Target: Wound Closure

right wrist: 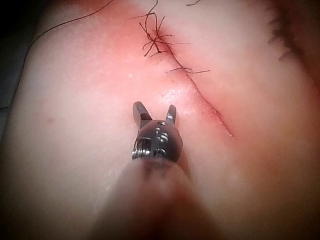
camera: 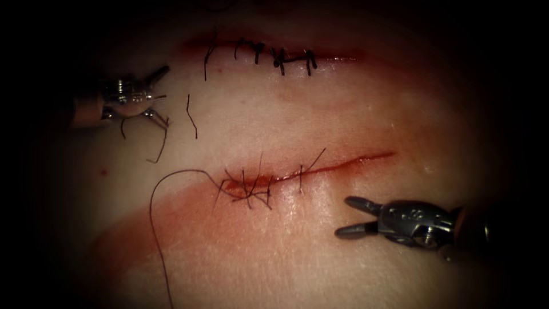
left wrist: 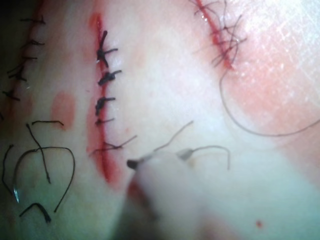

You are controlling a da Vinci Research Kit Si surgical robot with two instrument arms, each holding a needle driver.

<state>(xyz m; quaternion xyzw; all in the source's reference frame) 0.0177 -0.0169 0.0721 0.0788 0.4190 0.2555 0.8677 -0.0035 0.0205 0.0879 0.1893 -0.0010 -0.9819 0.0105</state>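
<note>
Tissue (camera: 320, 240): near cut (camera: 343, 166) partly stitched, thread (camera: 153, 229) trailing from its left end. Right tool (camera: 347, 216) near-right of cut, jaws apart, empty. Left tool (camera: 162, 94) far left, jaws spread among loose thread scraps (camera: 191, 116); needle not discernible.

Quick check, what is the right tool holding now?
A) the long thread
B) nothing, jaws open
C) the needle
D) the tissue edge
B: the right tool has its jaws spread with nothing between them, hovering just right of the stitches on the partly closed cut; the right wrist view shows the same open jaws.
</note>
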